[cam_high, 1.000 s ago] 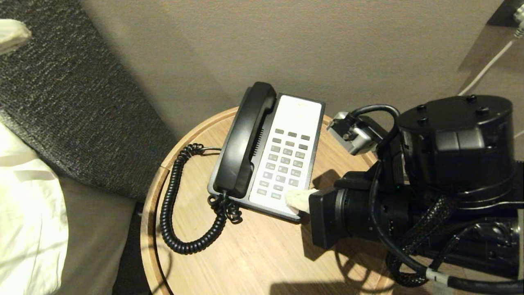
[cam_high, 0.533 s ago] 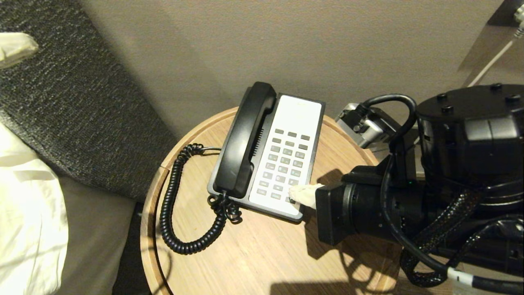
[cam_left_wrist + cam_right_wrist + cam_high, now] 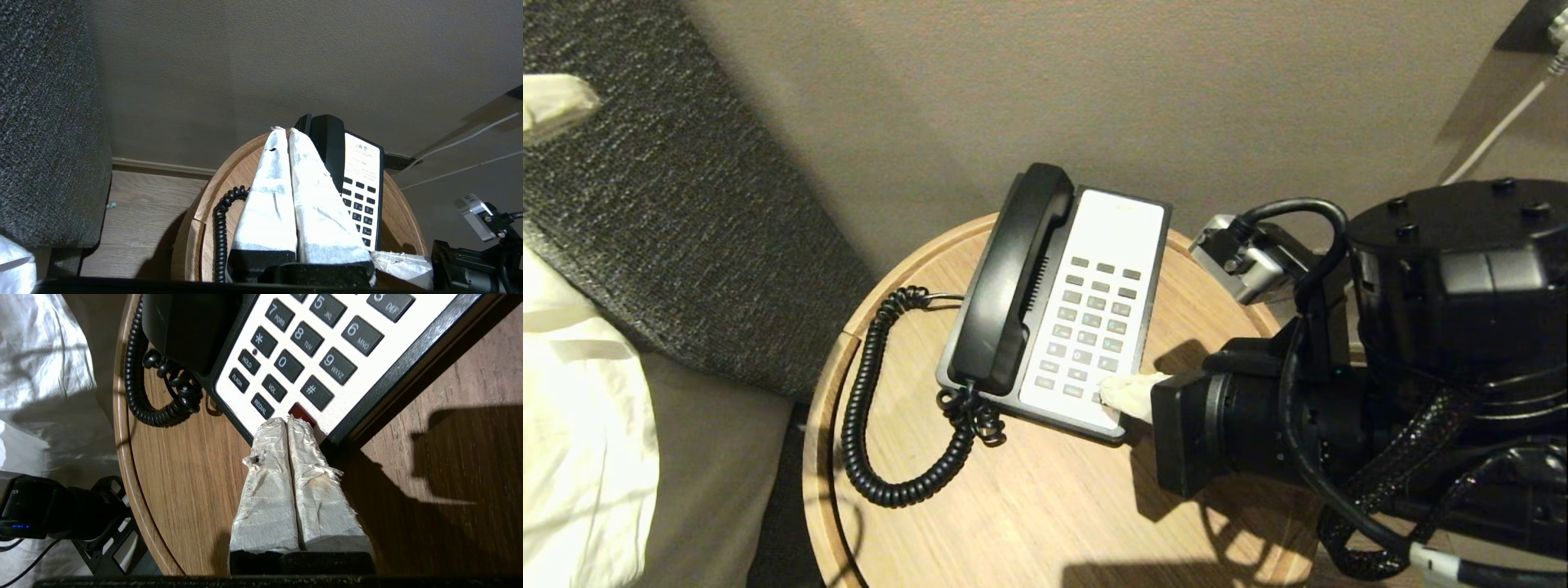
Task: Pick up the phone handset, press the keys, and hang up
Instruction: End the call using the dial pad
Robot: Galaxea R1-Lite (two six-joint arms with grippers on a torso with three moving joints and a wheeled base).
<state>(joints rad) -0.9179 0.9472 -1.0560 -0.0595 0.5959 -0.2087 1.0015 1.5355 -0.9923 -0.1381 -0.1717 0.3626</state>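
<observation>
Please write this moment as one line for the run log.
right gripper: shut, tips on red key | phone handset: on cradle | left gripper: shut, empty, off the phone

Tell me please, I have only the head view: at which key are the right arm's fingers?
Observer: The right gripper has its tips at the red key, next to the # key.
Operator: Are its fingers open?
Observer: No, they are shut together.
Operator: And the left arm? I do not see it.
Observer: The left gripper is shut and holds nothing; the handset lies on the phone.
</observation>
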